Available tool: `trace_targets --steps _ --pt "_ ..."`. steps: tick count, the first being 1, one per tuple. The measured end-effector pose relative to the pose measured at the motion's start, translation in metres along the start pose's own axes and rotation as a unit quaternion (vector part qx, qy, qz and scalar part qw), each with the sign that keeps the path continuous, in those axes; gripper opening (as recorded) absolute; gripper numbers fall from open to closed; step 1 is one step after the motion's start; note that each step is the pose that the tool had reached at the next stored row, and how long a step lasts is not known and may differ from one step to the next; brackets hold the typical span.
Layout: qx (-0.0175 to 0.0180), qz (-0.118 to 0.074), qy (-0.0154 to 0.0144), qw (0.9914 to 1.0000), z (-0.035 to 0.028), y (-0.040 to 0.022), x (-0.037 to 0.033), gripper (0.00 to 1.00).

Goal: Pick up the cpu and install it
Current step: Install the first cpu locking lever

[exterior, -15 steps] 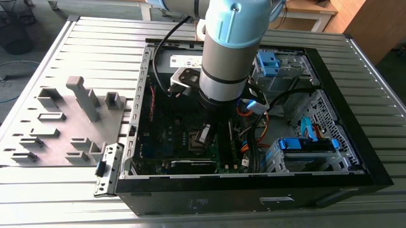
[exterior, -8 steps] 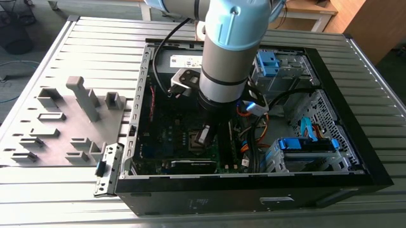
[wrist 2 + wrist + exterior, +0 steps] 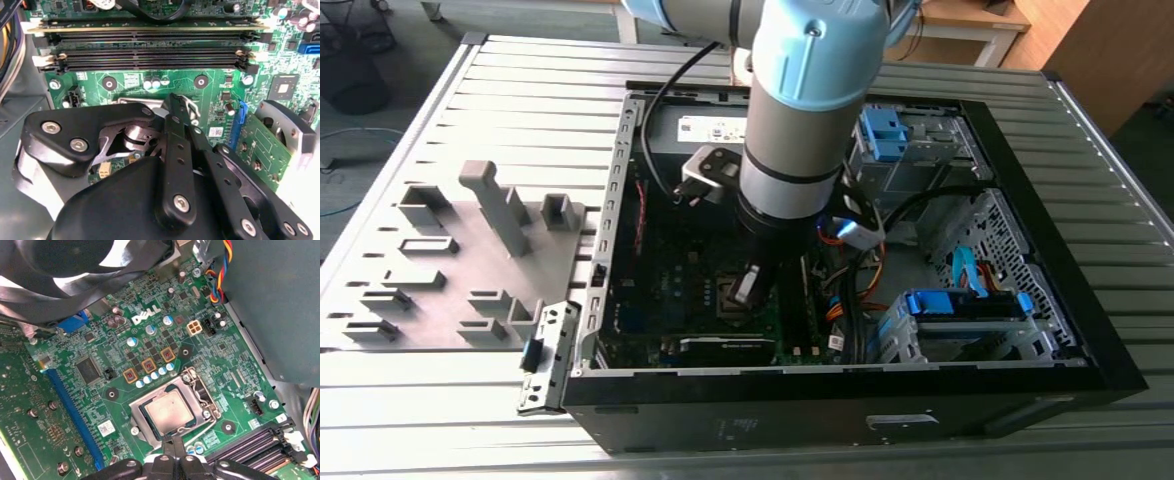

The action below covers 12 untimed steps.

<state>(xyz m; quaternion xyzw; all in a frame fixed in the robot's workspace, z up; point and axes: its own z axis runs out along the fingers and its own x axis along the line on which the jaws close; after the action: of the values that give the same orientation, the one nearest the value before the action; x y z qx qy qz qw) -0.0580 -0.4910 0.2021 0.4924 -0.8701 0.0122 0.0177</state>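
The cpu [image 3: 167,410], a small square chip with a silvery-grey top, lies flat in the metal-framed socket [image 3: 202,390] on the green motherboard [image 3: 150,335] in the first wrist view. My gripper [image 3: 175,444] hangs just off the socket's edge, beside the chip. Its two black fingers are drawn together, with nothing seen between them. In the second wrist view the gripper [image 3: 176,102] tapers to a point over the socket area, next to a shiny metal latch [image 3: 189,107]. In the exterior view the gripper [image 3: 747,287] reaches down inside the open computer case [image 3: 1101,350].
Black memory slots [image 3: 150,50] run alongside the socket. A green expansion card [image 3: 25,415] and a blue slot [image 3: 75,410] lie on the socket's other side. Coloured cables [image 3: 854,290] and blue drive bays [image 3: 961,305] crowd the exterior view's right. A grey fixture plate [image 3: 454,260] sits left of the case.
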Motion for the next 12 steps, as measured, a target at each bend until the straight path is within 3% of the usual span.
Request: trace_targets --steps 12 --pt "0.0004 0.028 0.0026 0.99961 0.0061 -0.0020 -0.0015 0.11"
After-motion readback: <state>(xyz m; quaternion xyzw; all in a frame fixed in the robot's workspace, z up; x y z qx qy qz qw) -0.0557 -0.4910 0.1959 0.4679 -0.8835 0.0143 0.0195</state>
